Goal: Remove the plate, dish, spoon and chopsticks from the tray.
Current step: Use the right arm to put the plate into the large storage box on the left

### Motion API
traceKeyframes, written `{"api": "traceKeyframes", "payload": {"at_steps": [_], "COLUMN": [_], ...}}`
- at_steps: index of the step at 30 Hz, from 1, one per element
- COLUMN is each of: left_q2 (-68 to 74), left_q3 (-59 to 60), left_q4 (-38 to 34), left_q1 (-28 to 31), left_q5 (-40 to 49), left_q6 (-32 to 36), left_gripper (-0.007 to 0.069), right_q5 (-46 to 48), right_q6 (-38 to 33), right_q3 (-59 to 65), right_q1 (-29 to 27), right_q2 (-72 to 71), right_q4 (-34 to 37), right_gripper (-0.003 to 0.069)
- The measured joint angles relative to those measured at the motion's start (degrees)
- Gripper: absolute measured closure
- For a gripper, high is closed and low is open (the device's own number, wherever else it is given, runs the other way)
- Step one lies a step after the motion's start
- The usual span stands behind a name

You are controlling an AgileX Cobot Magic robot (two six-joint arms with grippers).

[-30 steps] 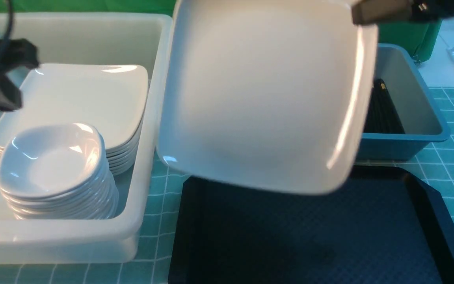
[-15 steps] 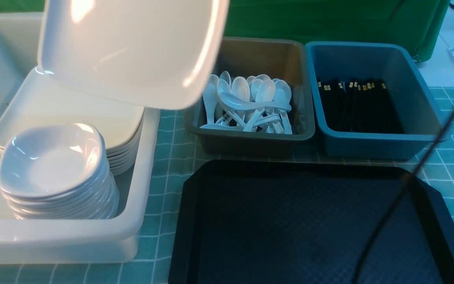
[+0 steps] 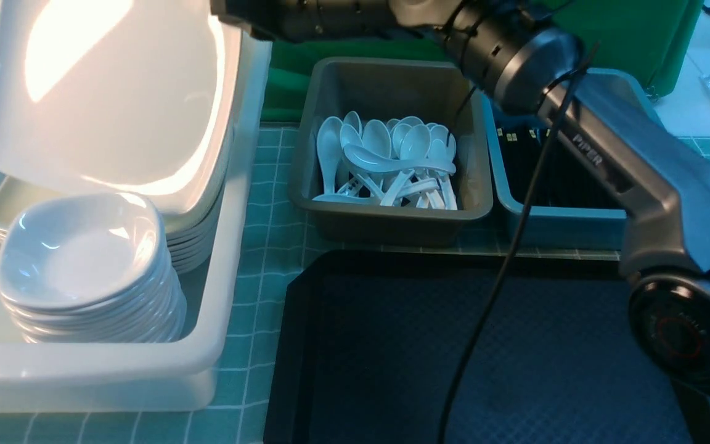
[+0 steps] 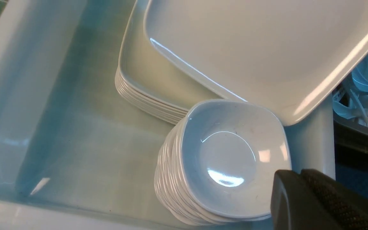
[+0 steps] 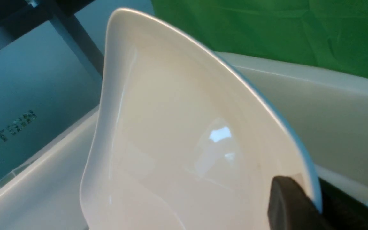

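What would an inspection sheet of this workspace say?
Surface: teal checked mat, no spills seen.
Job's things: large white plate tilted above the plate stack in the white tub; black tray shows no tableware.
Clutter: stack of small dishes beside it; white spoons in grey tub; black chopsticks in blue tub.
Grippers: right gripper shut on the plate's rim; left gripper shut, empty.
Cables: black cable hangs across the tray.
Surroundings: green cloth behind.

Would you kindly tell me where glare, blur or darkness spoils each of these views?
Front view: blown-out glare washes out the upper left of the plate; the tray is dark, its texture faint. Left wrist view: sharp, only small highlights in the top dish. Right wrist view: the plate fills about half the frame, with soft reflections and no harsh glare.
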Motion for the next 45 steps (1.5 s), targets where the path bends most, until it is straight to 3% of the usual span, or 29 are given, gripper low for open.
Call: {"api": "traceKeyframes", "payload": {"at_steps": [17,26,34,45], "left_q2": [-0.8,-0.8,-0.8,-0.8], "left_q3": [0.0,0.0,0.0,0.0], "left_q4": [-0.1,-0.1,-0.1,-0.1], "left_q1": [0.0,0.0,0.0,0.0], "left_q5": [0.6,0.6,0.6,0.6], "left_q6": [0.6,0.8,1.3,1.5], "left_gripper": [0.0615,0.0615,0.0615,0.0615], "right_q5": [0.0,-1.2,-0.5,-0.4], "right_q6": [0.1,0.4,0.4,0.4], "right_q3": [-0.1,-0.5,-0.5,-0.6], "right_q1": [0.9,1.3,1.3,1.3], "right_q2": [3.0,4.5,4.9,4.9], "right_q4": [-0.9,-1.7,-6.0,-18.1], "right_gripper": [0.0580,0.0425,0.0386,0.0375]}}
